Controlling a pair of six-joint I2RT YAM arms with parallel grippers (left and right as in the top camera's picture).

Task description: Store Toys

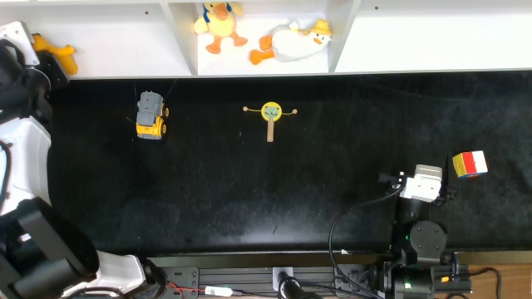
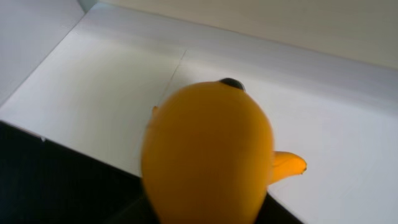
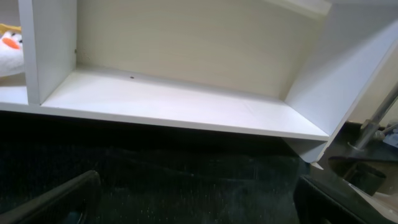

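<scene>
Smooth, rounded orange toy banana bunch hard against the left gripper, over the white shelf's left compartment. Clamped or released: impossible to tell. Right gripper idle, jaws apart. Likely mid-placement; next, letting go, backing out, fetching the yellow toy truck.

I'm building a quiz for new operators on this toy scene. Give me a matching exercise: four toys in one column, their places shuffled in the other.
Toys:
1. truck
2. white duck
3. cube
4. rattle

Places:
A. middle of the mat
B. right end of the mat
C. middle compartment of the shelf
D. left part of the mat

Pairs: 1-D, 2-C, 3-B, 4-A.
</scene>
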